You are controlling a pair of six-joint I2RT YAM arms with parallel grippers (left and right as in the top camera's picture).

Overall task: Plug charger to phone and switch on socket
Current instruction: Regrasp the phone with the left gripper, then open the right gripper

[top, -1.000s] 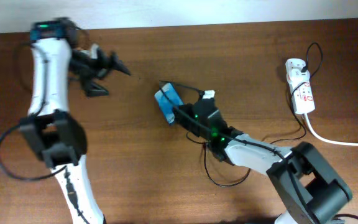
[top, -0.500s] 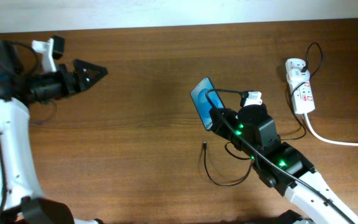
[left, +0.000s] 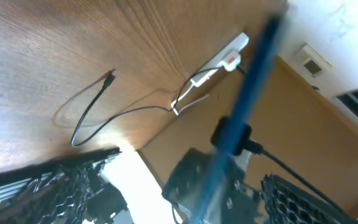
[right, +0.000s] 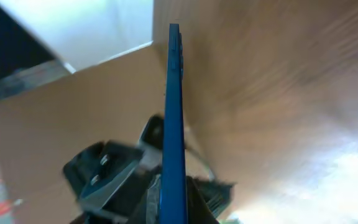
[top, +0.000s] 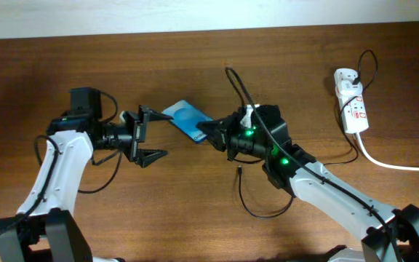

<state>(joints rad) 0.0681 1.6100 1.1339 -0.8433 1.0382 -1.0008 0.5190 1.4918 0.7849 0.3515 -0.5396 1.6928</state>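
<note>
Phone (top: 188, 120): slim rectangular slab, dark edge, bright blue face. It sits over the middle of the brown wooden table (top: 195, 58), tilted and seemingly clear of the wood.

Right gripper (top: 211, 131) is clamped on the phone's right end. The right wrist view shows the phone edge-on, rising straight out from between the two black fingers (right: 151, 198).

Left gripper (top: 158, 132) has its black jaws spread wide, aimed right at the phone's free left end. The upper finger is just beside that end; contact not resolvable. The left wrist view shows the blurred blue edge between its two fingers.

Reading: likely a hand-over or two-arm brace, so one arm steadies the phone while the other fetches the plug. Port not visible.

Charger (left: 87, 118): thin black cable, looping on the table near of the right gripper. Its small plug tip (top: 238, 172) lies free, apart from the phone; not plugged.

Socket (top: 353, 102): small white elongated power strip with red markings, at far right. A white adapter (top: 344, 76) sits at its far end, and a thick white cord (top: 398, 166) leads off right. Untouched; switch state not discernible.

Writing: red print on the socket too small to read. No brand or screen text legible.
</note>
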